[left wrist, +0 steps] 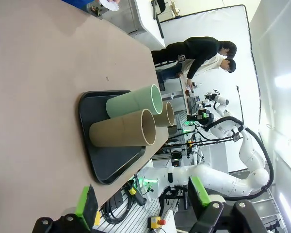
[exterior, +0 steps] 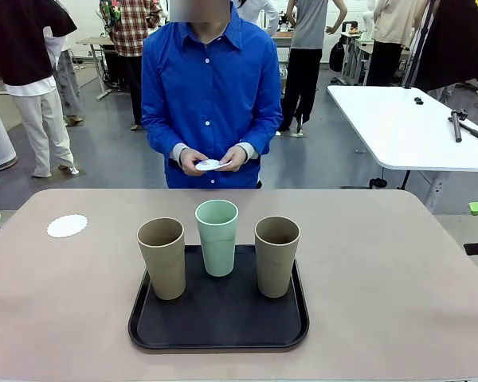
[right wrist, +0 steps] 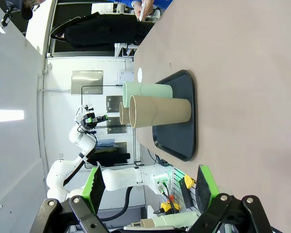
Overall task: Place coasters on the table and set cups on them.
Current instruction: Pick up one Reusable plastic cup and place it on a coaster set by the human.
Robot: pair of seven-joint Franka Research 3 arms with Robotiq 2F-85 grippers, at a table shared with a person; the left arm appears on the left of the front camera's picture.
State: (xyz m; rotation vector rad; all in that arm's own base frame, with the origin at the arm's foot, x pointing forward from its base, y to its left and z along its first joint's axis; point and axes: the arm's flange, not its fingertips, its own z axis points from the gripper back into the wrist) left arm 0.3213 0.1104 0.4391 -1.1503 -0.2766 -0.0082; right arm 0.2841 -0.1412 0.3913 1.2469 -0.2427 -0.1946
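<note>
Three cups stand upright on a black tray [exterior: 143,318]: a tan cup [exterior: 161,256] at left, a mint green cup [exterior: 217,236] behind the middle, and a second tan cup [exterior: 276,255] at right. One white coaster [exterior: 67,226] lies on the table [exterior: 382,286], left of the tray. The person's hands hold more coasters [exterior: 209,165] at the far edge. My left gripper [left wrist: 140,201] is open, well back from the near tan cup [left wrist: 122,134]. My right gripper [right wrist: 150,187] is also open and off the tray, facing a tan cup [right wrist: 160,111] and the mint cup [right wrist: 145,90].
The person in a blue shirt [exterior: 209,87] stands at the table's far side. A white table [exterior: 414,127] stands behind at right, and other people are farther back. Bare tabletop lies on both sides of the tray.
</note>
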